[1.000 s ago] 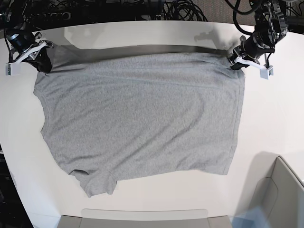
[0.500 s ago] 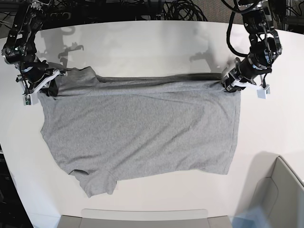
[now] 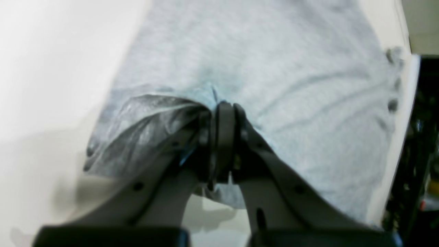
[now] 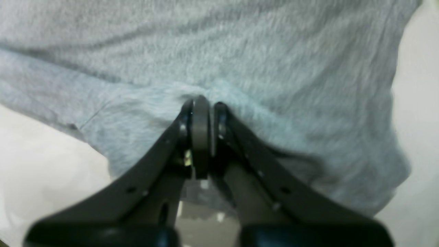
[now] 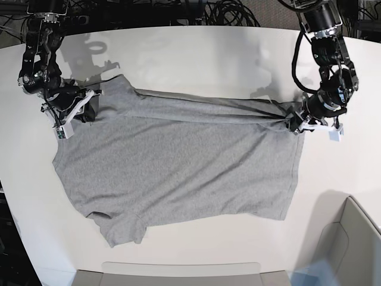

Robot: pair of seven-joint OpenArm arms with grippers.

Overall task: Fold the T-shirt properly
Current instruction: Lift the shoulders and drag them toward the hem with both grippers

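Observation:
The heather-grey T-shirt (image 5: 178, 161) lies plain side up on the white table (image 5: 196, 53), its far edge lifted and pulled toward the near side into a stretched fold. My left gripper (image 5: 296, 126) is shut on that edge at the right; in the left wrist view its jaws (image 3: 224, 109) pinch bunched grey cloth (image 3: 274, 75). My right gripper (image 5: 86, 110) is shut on the edge at the left, by a sleeve; the right wrist view shows its closed tips (image 4: 202, 103) buried in the fabric (image 4: 240, 51).
A grey bin (image 5: 348, 250) stands at the near right corner. A flat grey tray edge (image 5: 178, 273) runs along the near side. Dark cables (image 5: 178, 12) lie beyond the table's far edge.
Both grippers have carried the shirt's far edge toward the near side. The fold line has come down from the table's far edge, and a sleeve now shows at the left.

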